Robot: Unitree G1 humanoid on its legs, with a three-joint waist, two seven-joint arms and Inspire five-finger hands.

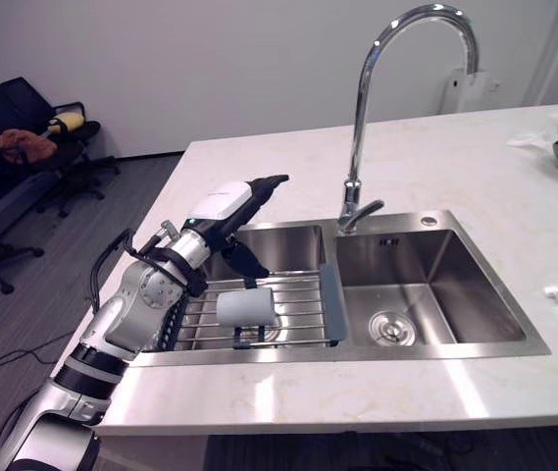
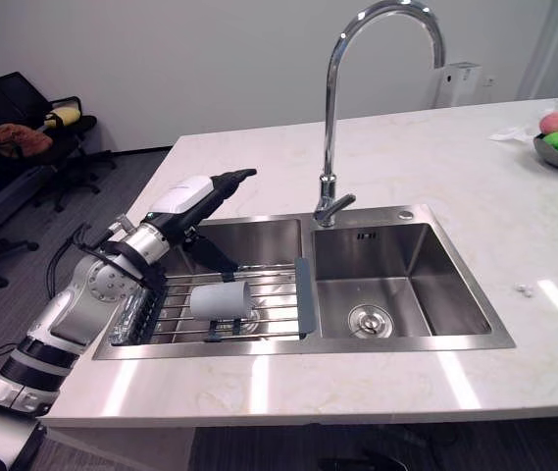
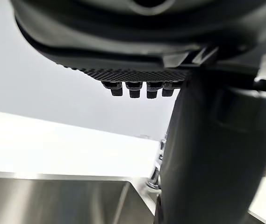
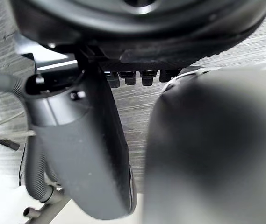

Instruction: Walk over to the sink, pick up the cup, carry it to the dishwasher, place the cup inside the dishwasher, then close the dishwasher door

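Left eye view: a countertop [image 1: 435, 157] carried a twin-basin sink [image 1: 435, 265], a wire rack [image 1: 303, 319] across its left basin. Left of centre, the left hand [image 1: 225, 211] hovered, fingers [image 1: 269, 184] straight, empty; the right hand [image 4: 90, 154] hung relaxed, empty. Beneath the left hand the cup [image 1: 246, 307] lay sideways on the rack: likely light, rigid, slick; best grasped round its barrel.

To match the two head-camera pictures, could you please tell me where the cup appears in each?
Left eye view: the cup lies on its side on the wire rack, lower centre-left.
Right eye view: the cup lies on the same rack, further left in the picture.
Shared landmark: the tall tap, behind and right of the cup.
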